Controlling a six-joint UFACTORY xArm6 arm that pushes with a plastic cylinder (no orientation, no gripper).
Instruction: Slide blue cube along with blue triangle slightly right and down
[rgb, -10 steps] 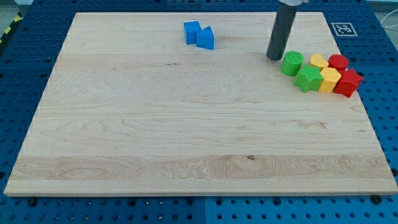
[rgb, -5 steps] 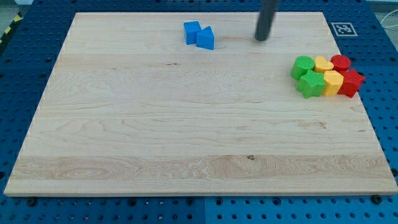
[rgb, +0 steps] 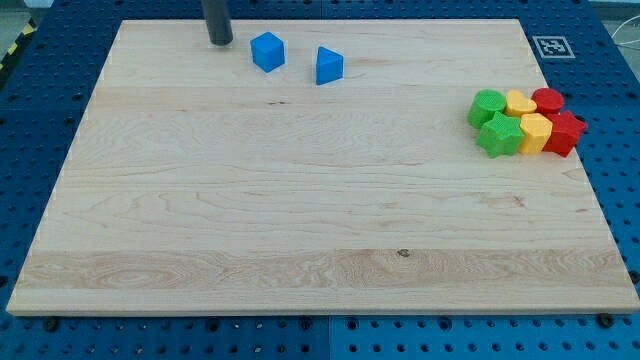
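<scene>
The blue cube sits near the view's top, left of centre on the wooden board. The blue triangle lies a short gap to its right and slightly lower; the two do not touch. My tip rests on the board just left of the blue cube and a little above it, apart from it by a small gap. The rod rises out of the view's top.
A tight cluster stands at the view's right: a green cylinder, a green star, two yellow blocks, a red cylinder and a red star. A marker tag sits at the top right corner.
My tip has swept from the right side across the view's top to the left of the blue cube. The blue cube has moved left, away from the triangle. The green cylinder got pushed into the cluster.
</scene>
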